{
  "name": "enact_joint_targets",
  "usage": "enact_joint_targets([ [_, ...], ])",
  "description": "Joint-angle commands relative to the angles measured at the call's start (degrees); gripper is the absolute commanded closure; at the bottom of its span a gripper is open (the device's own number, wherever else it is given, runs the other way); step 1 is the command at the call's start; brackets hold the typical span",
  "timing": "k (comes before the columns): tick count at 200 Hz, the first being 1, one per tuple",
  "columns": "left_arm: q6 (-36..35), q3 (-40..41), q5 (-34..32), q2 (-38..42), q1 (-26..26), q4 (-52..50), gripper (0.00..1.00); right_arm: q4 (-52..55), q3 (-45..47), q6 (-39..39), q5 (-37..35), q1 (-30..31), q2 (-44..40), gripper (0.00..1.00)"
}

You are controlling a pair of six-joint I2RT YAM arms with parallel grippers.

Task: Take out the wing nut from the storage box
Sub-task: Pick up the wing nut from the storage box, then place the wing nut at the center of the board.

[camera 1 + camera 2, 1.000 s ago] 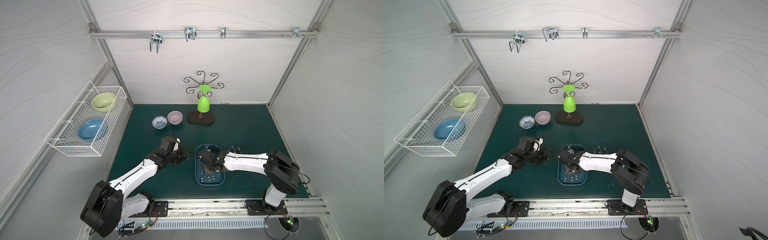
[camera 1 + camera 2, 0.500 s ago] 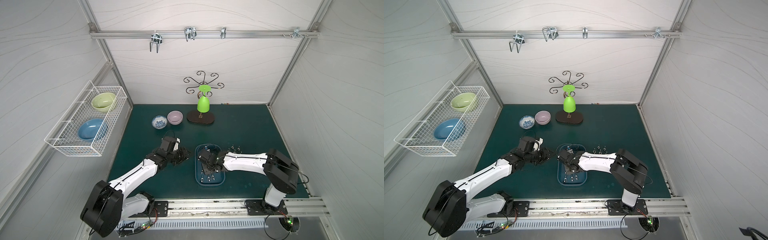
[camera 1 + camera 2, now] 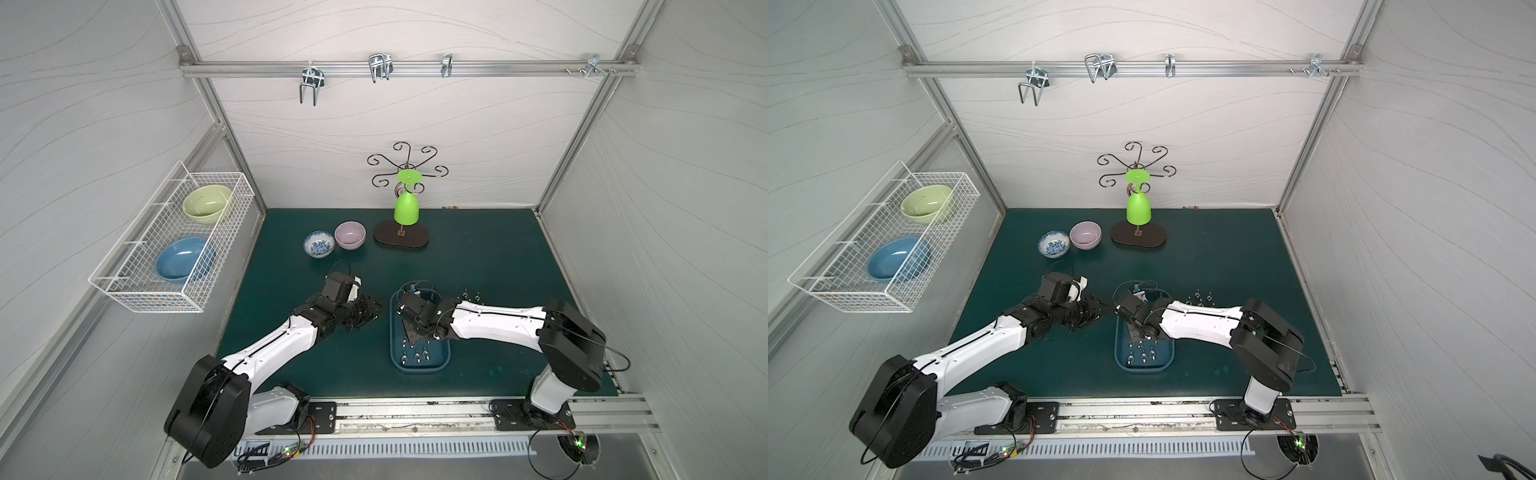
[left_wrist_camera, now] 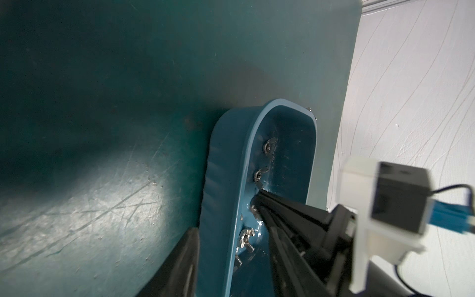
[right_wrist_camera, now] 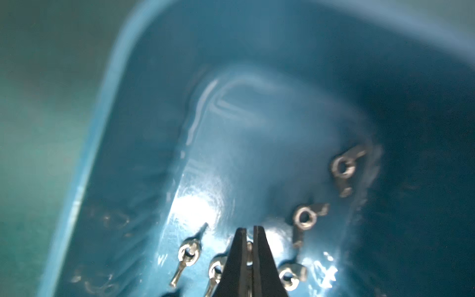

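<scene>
Right claw [image 5: 248, 229] closed further, wing nut [image 5: 249, 246] pinched between tips in storage box [image 5: 102, 115]; left claw [image 3: 368, 311] unclear

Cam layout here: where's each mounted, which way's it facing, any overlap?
Top views: high over the front, looking down and back across the mat; left arm and right arm show, left gripper beside the storage box.
Left wrist: on the left arm, facing the box's outer wall; both own fingers show.
Right wrist: on the right arm, looking into the box; right gripper, jaws shut on a wing nut.
Shared: both wrist views show the right gripper and loose nuts.
</scene>
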State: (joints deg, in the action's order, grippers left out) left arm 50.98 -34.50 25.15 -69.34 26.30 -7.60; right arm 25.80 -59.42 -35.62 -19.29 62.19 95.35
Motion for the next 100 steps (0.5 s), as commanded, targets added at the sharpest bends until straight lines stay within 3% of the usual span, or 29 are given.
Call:
enact_joint_targets([
  [1, -0.9, -3.7, 1.0, -0.7, 0.6, 1.6, 0.52, 2.2, -0.5, 0.8, -1.9, -1.6, -3.6, 1.00],
  [35, -1.9, -8.0, 1.3, -1.5, 5.0, 1.5, 0.51, 6.4, -0.3, 0.4, -4.9, -4.0, -6.8, 1.00],
  [49, -4.2, -11.4, -1.2, -2.6, 8.7, -0.8, 0.50, 7.2, 2.2, 0.2, -4.5, -7.7, -10.2, 1.00],
  [100, -3.8, -19.3, -0.6, -12.7, 19.2, 3.0, 0.49, 9.0, 13.1, 0.6, -1.2, -22.0, -21.0, 1.00],
])
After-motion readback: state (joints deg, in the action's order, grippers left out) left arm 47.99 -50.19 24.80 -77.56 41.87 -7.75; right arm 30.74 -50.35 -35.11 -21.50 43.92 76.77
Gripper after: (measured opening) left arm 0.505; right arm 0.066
